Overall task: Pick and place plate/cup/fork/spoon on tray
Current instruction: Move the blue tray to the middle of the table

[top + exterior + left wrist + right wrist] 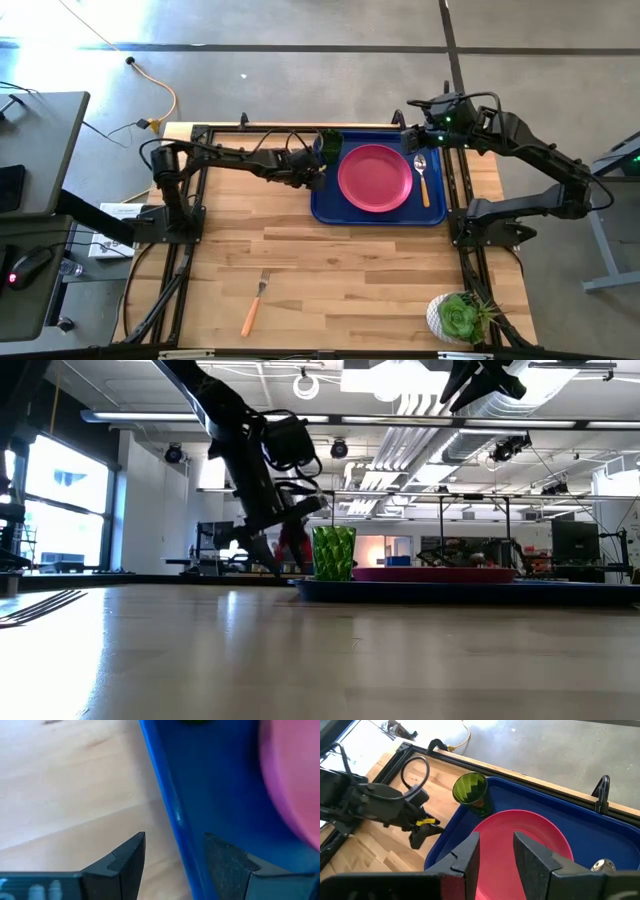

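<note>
The blue tray (436,212) lies at the table's far middle. On it are the pink plate (375,177), the green cup (331,141) upright in its far left corner, and the orange-handled spoon (424,178) along its right side. The fork (254,304) lies flat on the table near the front edge. My left gripper (318,181) is open and empty, low at the tray's left rim (170,805), with one finger on each side of the rim. My right gripper (414,136) is open and empty, high above the tray's far right corner.
A green succulent in a white pot (457,317) stands at the near right corner. Black frame rails run along the table's left (178,270) and right (470,240) sides. Bare wood lies between the tray and the fork.
</note>
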Tool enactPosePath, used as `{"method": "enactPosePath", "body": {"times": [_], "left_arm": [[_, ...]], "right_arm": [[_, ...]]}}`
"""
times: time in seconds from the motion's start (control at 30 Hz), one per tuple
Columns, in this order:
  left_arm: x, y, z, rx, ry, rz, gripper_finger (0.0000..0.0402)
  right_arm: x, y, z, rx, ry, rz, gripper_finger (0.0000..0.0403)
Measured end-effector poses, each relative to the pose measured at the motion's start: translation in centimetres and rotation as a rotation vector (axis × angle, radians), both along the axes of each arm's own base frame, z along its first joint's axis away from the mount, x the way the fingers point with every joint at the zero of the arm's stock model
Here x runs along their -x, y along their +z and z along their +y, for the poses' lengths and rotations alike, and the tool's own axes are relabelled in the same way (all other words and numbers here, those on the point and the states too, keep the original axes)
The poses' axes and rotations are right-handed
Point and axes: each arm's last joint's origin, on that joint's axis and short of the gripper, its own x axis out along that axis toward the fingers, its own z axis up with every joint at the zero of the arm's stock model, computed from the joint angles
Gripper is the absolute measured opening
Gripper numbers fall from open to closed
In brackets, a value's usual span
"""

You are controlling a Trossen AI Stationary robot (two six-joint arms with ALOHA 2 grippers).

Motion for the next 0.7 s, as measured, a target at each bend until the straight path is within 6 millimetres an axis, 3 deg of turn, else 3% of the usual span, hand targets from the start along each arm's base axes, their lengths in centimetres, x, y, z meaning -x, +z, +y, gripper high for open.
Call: {"method": "enactPosePath", "body": {"times": [0.7], "left_arm": [[-0.07,-0.47,0.79,-0.056,0.017,0.012,0.0184]], "right_arm": [[0.01,0.0,0.01,0.004,0.006,0.003,0.011]]}}
